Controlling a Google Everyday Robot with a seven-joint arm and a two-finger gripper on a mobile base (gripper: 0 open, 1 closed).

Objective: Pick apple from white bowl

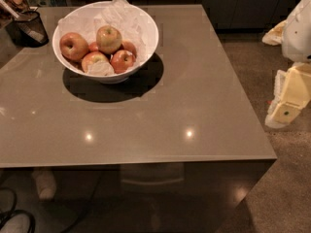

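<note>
The white bowl point(146, 25) stands at the far left of the grey table, lined with crumpled white paper. Several apples lie in it. The palest apple point(109, 39), yellow-green with a light blush, sits on top at the middle. A bigger orange-red apple point(74, 46) lies to its left, and darker red apples point(122, 60) lie in front of it. My gripper point(283, 111), a pale yellow and white piece, hangs off the table's right side, far from the bowl and over the floor. It holds nothing that I can see.
A small dark mesh cup point(30, 27) with utensils stands at the table's far left corner, beside the bowl. The table point(184, 110) has its front edge near me and its right edge by my arm point(299, 28). Dark cabinets line the back.
</note>
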